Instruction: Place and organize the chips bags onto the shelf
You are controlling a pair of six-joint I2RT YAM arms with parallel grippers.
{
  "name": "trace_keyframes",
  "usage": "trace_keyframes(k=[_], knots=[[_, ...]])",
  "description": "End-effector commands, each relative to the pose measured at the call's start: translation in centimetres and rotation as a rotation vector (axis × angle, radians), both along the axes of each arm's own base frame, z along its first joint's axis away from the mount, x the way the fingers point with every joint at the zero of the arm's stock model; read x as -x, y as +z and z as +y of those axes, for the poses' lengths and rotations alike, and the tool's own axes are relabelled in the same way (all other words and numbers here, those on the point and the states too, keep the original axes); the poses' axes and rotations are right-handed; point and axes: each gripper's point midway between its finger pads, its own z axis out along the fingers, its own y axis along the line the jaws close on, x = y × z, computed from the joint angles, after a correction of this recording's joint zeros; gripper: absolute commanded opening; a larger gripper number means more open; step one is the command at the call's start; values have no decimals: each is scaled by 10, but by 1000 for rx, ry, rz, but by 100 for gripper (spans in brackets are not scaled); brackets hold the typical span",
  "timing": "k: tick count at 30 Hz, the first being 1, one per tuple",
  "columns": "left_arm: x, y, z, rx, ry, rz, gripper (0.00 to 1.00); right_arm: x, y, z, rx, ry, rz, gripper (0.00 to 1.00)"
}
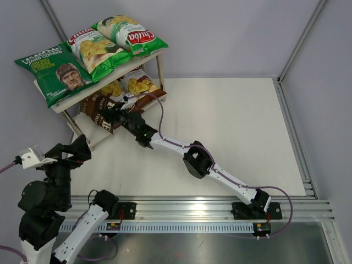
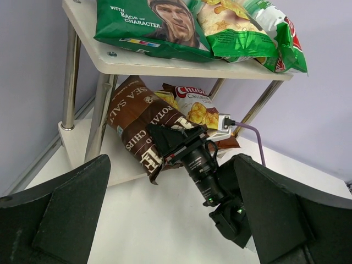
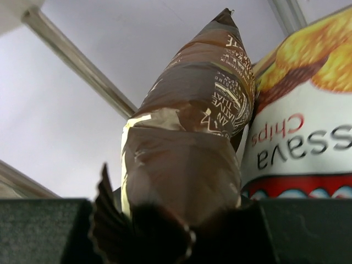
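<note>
The shelf (image 1: 99,138) stands at the back left. Its top board carries a dark green bag with a man's face (image 1: 55,74) and two green-white Chuba bags (image 1: 96,49) (image 1: 129,34). On the lower board lie two brown Chuba bags (image 1: 140,83) and the dark brown Kettle bag (image 1: 102,113). My right gripper (image 1: 118,116) is shut on the Kettle bag's (image 3: 187,143) near end, at the lower board's front edge, beside the brown Chuba bags (image 3: 308,137). My left gripper (image 1: 77,149) hangs open and holds nothing, a little in front of the shelf (image 2: 181,66), facing the Kettle bag (image 2: 135,118).
Thin metal shelf legs (image 2: 70,82) stand at the corners beside the Kettle bag. White enclosure walls close in behind and left of the shelf. The right arm (image 1: 198,159) stretches diagonally across the white table (image 1: 236,132) from its base on the near rail.
</note>
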Motion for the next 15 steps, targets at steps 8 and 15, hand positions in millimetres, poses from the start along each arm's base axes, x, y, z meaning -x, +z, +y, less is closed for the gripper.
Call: trace_keyframes(k=[8,15], knots=[[-1,13,-7,-9,-36,-25,99,30,34,12,-51,7,-115,41],[-2,12,-7,-20,-35,-16,99,39,31,15,49,21,-28,60]])
